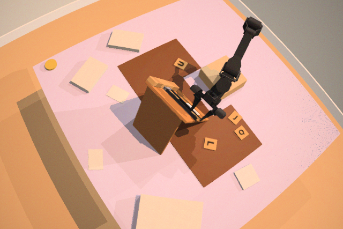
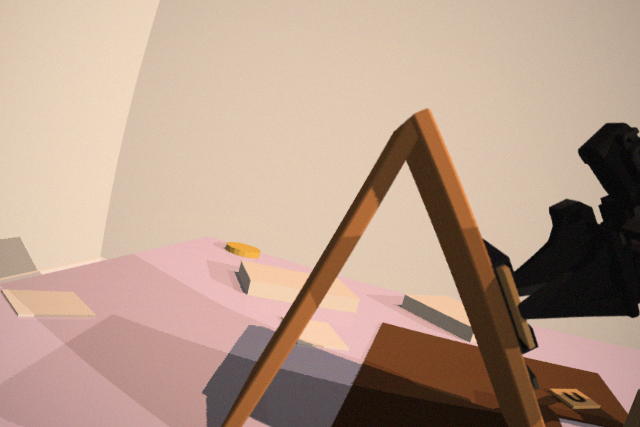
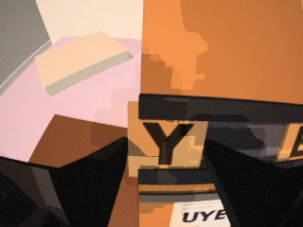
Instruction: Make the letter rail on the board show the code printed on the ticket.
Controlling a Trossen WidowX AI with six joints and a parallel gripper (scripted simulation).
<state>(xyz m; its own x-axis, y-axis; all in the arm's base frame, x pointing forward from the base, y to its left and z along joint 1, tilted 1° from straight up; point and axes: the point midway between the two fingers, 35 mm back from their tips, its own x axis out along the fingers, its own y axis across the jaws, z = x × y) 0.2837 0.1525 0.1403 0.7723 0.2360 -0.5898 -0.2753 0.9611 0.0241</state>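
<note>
My gripper is shut on the Y tile at the rail's open left end. Most of the tile lies between the black bars of the rail; a left strip sticks out past the edge of the board. An E tile is in the rail farther right, with a gap between. The ticket shows "UYE"; a finger hides anything further. Loose tiles lie on the brown mat: U, J, Q and L.
The brown mat lies under and around the tilted board. A pale block stands under the arm. Several pale slabs, one of them a slab behind the mat, and a yellow disc lie around on the pink surface.
</note>
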